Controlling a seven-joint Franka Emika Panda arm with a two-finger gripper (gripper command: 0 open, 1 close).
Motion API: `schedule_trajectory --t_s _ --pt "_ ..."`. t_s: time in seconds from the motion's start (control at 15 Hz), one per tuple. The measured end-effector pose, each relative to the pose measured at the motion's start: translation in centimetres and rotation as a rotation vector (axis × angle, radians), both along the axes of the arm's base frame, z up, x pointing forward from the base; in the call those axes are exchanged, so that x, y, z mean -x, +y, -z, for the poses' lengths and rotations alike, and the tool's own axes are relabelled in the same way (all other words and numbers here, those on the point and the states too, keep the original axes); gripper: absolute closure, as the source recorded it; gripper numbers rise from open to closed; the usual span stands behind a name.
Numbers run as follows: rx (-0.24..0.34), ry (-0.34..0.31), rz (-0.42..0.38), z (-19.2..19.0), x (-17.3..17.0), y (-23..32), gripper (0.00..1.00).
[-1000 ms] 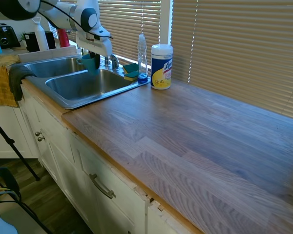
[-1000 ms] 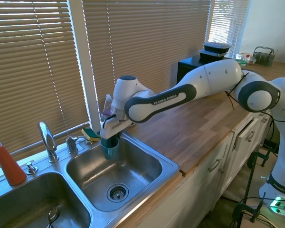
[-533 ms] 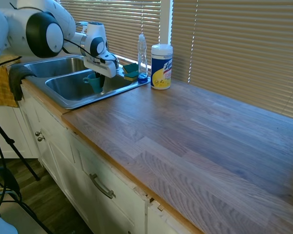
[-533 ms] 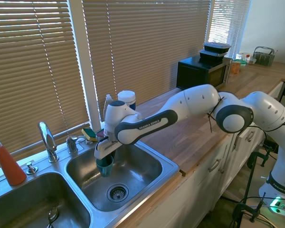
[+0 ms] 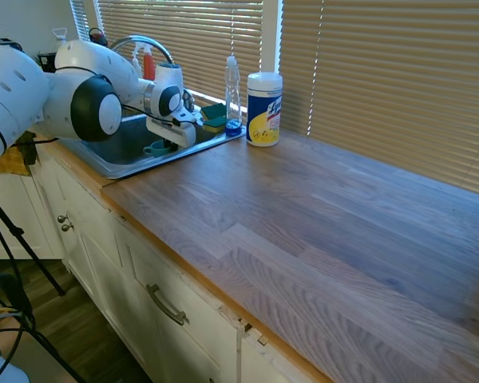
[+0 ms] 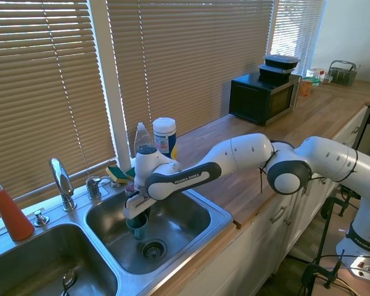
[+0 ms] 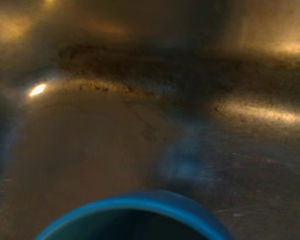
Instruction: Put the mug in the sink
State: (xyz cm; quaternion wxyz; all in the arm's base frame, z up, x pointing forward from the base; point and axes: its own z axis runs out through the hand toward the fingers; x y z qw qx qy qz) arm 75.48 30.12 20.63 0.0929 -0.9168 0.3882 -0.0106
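Glossy white arm (image 6: 234, 154), dark grey joint bands, white "FRANKA EMIKA" lettering.

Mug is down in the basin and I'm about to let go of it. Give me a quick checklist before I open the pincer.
1. Mug inside the sink, in the basin nearer the counter: ok.
2. Pincer shut on the mug at its rim: ok.
3. Mug upright, mouth up: ok.
4. Mug bottom resting on the basin floor: cannot tell; it looks very low in the second exterior view, but contact is not visible.
5. Mug clear of the drain: ok, it sits beside it, toward the faucet.
6. Sponges and wipes canister out of the arm's way: ok, both up on the counter side.
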Motion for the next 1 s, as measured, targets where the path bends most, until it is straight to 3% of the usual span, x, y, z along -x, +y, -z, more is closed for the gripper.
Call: schedule_trajectory --t_s 0.67,1.0 --pt "-0.015 -0.017 0.004 -0.5 -1.2 -1.6 0.00" --pt "0.008 -0.040 0.025 -5.3 -1.7 -2.9 0.00"
